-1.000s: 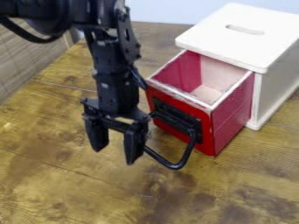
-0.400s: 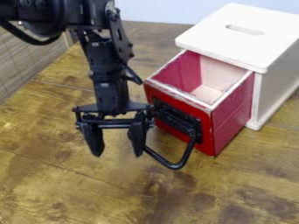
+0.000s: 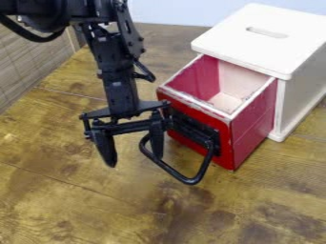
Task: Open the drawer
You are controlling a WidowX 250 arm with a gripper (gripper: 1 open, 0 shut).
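- Even, soft daylight-like light; nothing dim.
- Faint, diffuse shadow on the tabletop [image 3: 76,205] beneath the arm [image 3: 112,57].
- Low resolution, slightly soft throughout.
- White cabinet [image 3: 274,43] top at upper right nearly overexposed.

Worn wooden table [image 3: 51,205], grey wood-grained panelling [image 3: 26,59] at left.

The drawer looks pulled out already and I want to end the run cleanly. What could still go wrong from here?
1. The open end effector hangs right beside the black wire loop handle; one finger looks very close to it, so a sideways retreat could snag the loop.
2. A snag could drag the red drawer further or shift the white cabinet.
3. The drawer sticks far out of the cabinet; more pulling may free it completely.
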